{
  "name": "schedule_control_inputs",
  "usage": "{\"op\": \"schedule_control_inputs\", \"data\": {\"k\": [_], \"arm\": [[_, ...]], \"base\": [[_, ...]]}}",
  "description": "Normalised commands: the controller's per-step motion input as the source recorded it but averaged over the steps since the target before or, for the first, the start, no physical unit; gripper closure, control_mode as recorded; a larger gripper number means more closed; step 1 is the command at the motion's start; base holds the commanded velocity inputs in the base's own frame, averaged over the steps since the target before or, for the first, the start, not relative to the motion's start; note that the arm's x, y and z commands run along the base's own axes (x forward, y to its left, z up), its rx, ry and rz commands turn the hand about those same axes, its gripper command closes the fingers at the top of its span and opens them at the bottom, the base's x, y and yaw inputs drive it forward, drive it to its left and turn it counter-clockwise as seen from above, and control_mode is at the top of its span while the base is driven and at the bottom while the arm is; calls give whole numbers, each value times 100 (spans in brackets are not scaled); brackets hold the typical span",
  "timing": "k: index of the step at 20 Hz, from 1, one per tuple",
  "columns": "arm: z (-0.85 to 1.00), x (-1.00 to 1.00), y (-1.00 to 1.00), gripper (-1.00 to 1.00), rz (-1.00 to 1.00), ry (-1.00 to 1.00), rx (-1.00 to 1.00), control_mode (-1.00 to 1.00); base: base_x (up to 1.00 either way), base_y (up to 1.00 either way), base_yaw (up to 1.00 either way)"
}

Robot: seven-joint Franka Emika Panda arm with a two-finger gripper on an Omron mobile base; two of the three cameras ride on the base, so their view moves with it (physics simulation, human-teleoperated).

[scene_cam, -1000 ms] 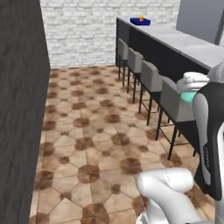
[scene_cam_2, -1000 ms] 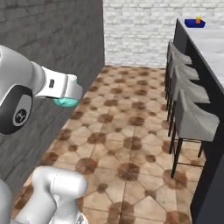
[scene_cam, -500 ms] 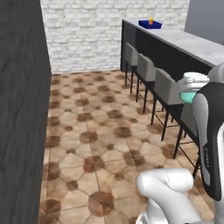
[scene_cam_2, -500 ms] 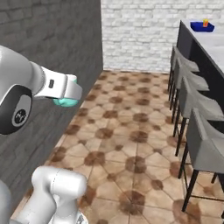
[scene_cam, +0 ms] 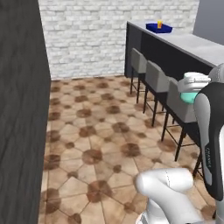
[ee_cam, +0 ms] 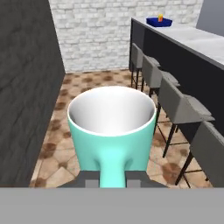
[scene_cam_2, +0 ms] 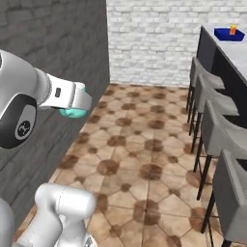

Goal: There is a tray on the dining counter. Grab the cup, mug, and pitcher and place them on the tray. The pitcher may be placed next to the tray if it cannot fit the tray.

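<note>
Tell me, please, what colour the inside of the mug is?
White inside, teal outside; the mug shows it best in the hand view.

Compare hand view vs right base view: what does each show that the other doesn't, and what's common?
Hand view alone: the mug's white inside and its handle running down between the pincer fingers, mouth facing the camera.
Right base view alone: the arm's white body, with just a teal sliver of the mug under the hand.
Both: the dark blue tray with the yellow cup on the dining counter, grey stools, brick wall, tiled floor.
</note>
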Motion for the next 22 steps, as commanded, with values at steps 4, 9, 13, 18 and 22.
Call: {"op": "schedule_control_inputs", "data": {"k": [4,9,13,18,22], "arm": [[0,0,0,100,0,0,0,100],[0,0,0,100,0,0,0,100],[0,0,0,100,0,0,0,100],[0,0,0,100,0,0,0,100],[0,0,0,100,0,0,0,100]], "base": [[100,20,0],[100,30,0],[100,38,0],[100,39,0],[100,34,0]]}}
